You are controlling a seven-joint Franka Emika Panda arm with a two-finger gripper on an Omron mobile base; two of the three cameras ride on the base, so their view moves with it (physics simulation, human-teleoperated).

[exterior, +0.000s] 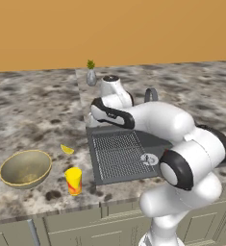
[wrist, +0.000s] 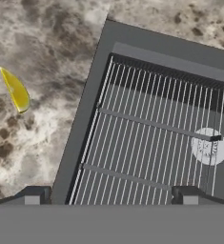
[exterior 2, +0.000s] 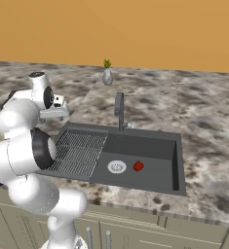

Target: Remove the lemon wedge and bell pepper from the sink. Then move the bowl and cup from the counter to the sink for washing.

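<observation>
- On the speckled grey-brown stone counter (exterior: 32, 115), left of the basin: tiny bright yellow crescent lemon wedge (exterior: 67, 149), lying flat on the stone, apart from everything else; seen too in the hand view (wrist: 15, 89), just beside the sink's outer edge.
- Near the counter's front edge: wide shallow olive-gold bowl (exterior: 25, 167) with pale rim and speckled inside, holding nothing visible.
- Just right of the bowl, not touching it: small bright yellow cylindrical cup (exterior: 74, 180) standing upright, orange-red mark on its side; no readable lettering, contents not visible.
- Set into the counter: dark grey rectangular recessed sink (exterior 2: 177, 160) with ribbed grid drainboard (exterior 2: 79, 151) on its left part and grey arched faucet (exterior 2: 119, 111) at the back rim.
- Inside the basin, on the floor: small round dark-red bell pepper (exterior 2: 138, 166), just right of the round pale drain (exterior 2: 117, 167), apart from it.
- At the back of the counter by the orange wall (exterior 2: 135, 29): small grey vase with a green plant (exterior 2: 107, 74), upright.
- Above the drainboard's left edge: two-finger gripper (wrist: 108, 194), fingertips (wrist: 33, 195) spread wide apart with nothing between them, one over the counter side, the other over the grid.
- No brand names or legible writing anywhere.
</observation>
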